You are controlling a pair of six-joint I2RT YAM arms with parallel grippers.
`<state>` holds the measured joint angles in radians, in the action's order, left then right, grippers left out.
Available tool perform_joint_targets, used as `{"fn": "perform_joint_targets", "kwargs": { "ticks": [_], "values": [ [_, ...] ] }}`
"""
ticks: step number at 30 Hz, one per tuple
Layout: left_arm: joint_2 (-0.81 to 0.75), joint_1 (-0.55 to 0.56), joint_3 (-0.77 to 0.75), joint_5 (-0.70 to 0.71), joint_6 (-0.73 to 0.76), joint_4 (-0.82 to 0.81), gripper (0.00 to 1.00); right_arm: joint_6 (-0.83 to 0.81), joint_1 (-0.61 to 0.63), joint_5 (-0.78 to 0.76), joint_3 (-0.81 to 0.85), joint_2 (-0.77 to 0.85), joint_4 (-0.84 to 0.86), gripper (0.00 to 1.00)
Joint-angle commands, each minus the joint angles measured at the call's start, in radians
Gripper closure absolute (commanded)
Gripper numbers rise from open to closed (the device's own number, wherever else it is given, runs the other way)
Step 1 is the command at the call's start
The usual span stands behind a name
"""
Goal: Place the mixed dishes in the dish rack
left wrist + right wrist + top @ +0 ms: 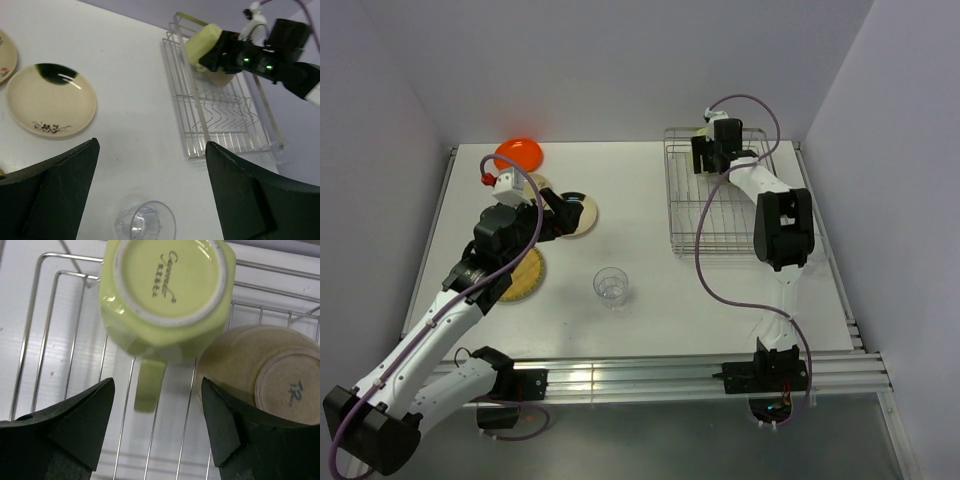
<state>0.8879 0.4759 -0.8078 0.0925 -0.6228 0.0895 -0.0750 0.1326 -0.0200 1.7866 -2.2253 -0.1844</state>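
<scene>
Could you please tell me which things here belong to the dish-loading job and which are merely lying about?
Job: rack, mug, bowl, cream plate, tan plate, orange plate, woven plate, glass.
Merely there: purple cable, metal rail.

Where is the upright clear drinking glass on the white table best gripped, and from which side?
Probably at the rim, pinching the thin wall from straight above: the clear drinking glass stands upright, mouth up, with nothing touching it.
</scene>
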Motion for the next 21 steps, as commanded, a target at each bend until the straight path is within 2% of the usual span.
{"fn": "perform_joint_targets", "kwargs": {
  "ticks": [1, 8, 11, 12, 16, 19, 21],
  "values": [
    [0.017, -0.011, -0.059, 0.059, -0.015, 0.065, 0.06, -0.016, -0.011, 0.083, -0.049, 0.165, 0.089, 0.22],
    [0.043, -0.036, -0.108, 0.137, -0.043, 0.151, 0.1, -0.028, -0.011, 0.268, -0.115, 0.291, 0.068, 0.22],
    [0.086, -0.078, -0.157, 0.208, -0.067, 0.252, 0.14, -0.075, -0.011, 0.449, -0.127, 0.364, -0.003, 0.23],
    [0.13, -0.124, -0.194, 0.211, -0.069, 0.278, 0.16, -0.092, -0.013, 0.597, -0.145, 0.407, -0.019, 0.23],
    [0.323, -0.269, -0.312, 0.156, -0.026, 0.41, 0.29, -0.094, -0.001, 0.929, -0.214, 0.506, -0.084, 0.29],
    [0.475, -0.329, -0.387, 0.156, 0.049, 0.432, 0.32, -0.086, 0.045, 1.02, -0.308, 0.588, -0.084, 0.35],
    [0.56, -0.355, -0.427, 0.165, 0.092, 0.428, 0.34, -0.082, 0.071, 1.017, -0.387, 0.657, -0.063, 0.36]
  ]
}}
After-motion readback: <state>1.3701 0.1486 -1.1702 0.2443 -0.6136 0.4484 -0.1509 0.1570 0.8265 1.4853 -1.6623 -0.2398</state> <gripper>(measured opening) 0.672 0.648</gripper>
